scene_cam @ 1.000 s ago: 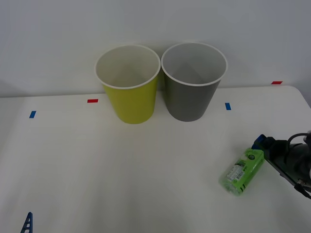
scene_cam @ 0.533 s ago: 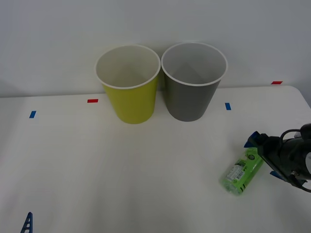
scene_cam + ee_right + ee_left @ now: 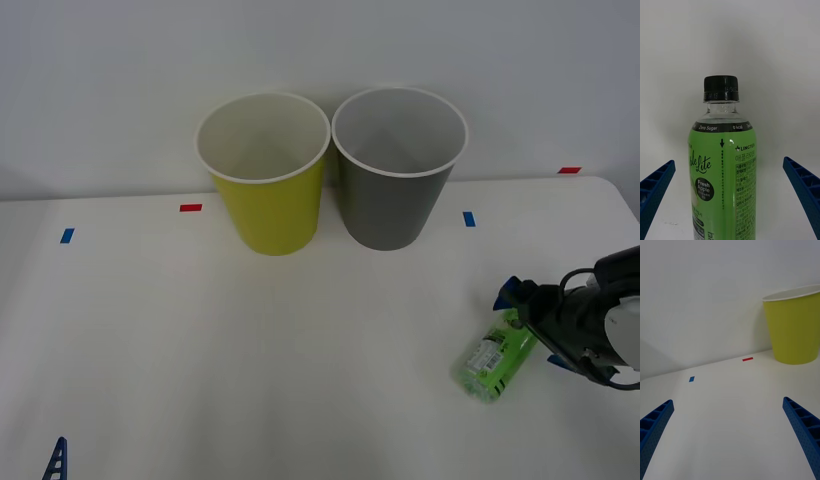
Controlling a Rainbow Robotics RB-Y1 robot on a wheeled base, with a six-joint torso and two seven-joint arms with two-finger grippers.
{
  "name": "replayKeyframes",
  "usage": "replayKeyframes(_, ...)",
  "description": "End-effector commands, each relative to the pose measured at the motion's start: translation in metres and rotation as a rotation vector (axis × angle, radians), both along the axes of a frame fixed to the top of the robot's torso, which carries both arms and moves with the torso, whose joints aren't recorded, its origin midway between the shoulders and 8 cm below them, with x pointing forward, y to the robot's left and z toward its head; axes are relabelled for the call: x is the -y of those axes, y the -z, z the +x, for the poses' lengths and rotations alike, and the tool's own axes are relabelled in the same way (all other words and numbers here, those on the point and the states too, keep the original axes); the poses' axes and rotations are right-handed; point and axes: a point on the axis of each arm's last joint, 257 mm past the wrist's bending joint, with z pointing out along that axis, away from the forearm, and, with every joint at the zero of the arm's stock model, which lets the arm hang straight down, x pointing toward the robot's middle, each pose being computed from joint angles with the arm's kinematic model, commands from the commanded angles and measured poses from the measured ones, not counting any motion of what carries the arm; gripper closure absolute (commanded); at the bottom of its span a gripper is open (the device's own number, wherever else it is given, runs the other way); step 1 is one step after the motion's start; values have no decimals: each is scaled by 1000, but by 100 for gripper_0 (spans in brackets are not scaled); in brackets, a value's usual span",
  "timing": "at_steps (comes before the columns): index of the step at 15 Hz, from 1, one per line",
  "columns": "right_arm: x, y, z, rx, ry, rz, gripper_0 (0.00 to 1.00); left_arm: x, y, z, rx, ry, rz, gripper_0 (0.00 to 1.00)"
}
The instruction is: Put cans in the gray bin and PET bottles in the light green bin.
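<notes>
The bottle (image 3: 724,165) lies straight ahead of the right gripper (image 3: 730,198), centred between its two blue ribbed fingers (image 3: 803,187), which stand wide apart with clear gaps on both sides. Its black cap (image 3: 721,88) is under the hand. The table (image 3: 730,45) beyond is plain white.

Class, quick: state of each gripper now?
Left gripper: open, holding nothing, above the table.
Right gripper: open, straddling the PET bottle, not gripping.
</notes>
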Motion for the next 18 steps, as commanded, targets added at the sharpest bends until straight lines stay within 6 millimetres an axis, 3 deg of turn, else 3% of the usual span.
replayKeyframes(1, -7, 10, 0, -25, -29, -13, 0, 0, 0, 0, 0, 0, 0, 0)
replayKeyframes(5, -11, 20, 4, -43, -41, -21, 0, 0, 0, 0, 0, 0, 0, 0)
replayKeyframes(18, -5, 25, 4, -55, -31, -56, 0, 0, 0, 0, 0, 0, 0, 0)
